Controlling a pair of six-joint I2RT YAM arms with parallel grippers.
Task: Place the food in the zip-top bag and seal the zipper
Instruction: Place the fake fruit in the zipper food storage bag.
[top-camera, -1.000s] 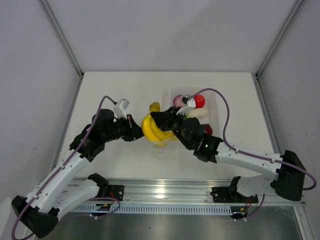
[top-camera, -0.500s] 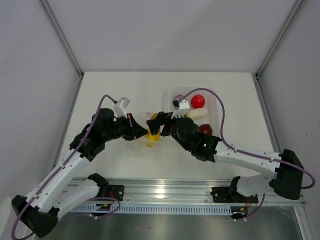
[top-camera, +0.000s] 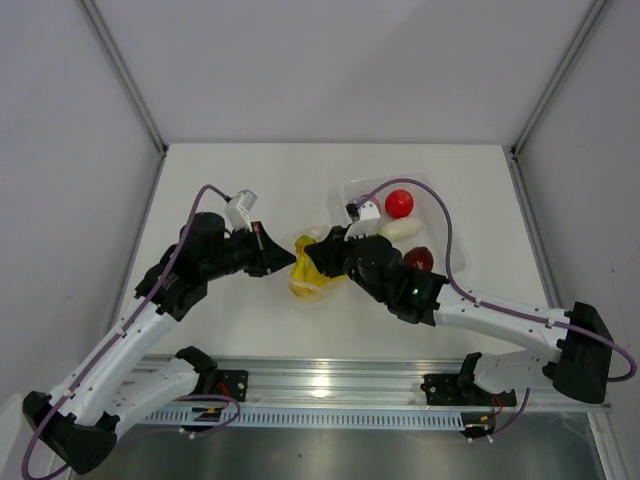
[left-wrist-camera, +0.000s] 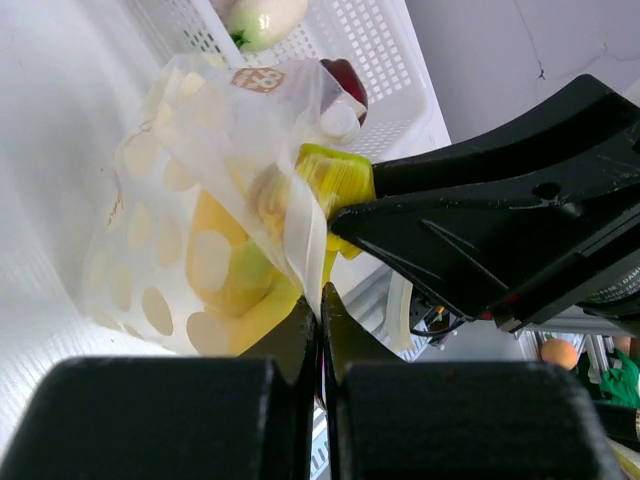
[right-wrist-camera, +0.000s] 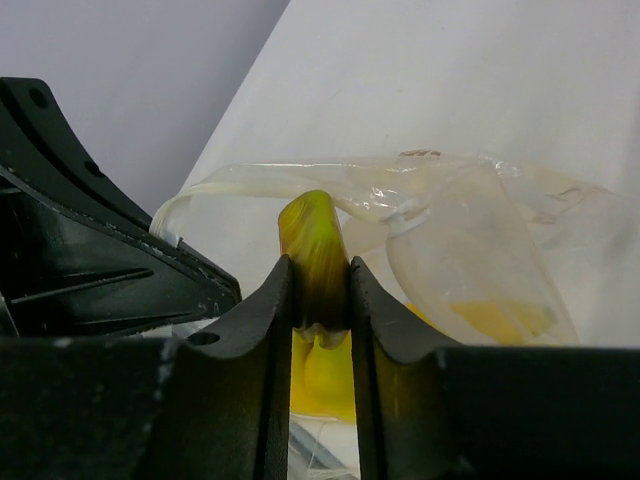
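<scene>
The yellow banana bunch sits inside the clear, white-dotted zip-top bag at the table's middle. My left gripper is shut on the bag's mouth strip and holds it up. My right gripper is shut on the banana's stem, which pokes out of the bag's mouth. The two grippers nearly touch. The red round fruit, white oblong piece and dark red apple lie in the tray. The onion is hidden.
The white perforated tray stands at the right back, just behind my right arm; it also shows in the left wrist view. My right arm's purple cable arcs over the tray.
My right gripper has moved down with the banana bunch, into the bag's mouth. My left gripper has kept hold of the bag's edge.
</scene>
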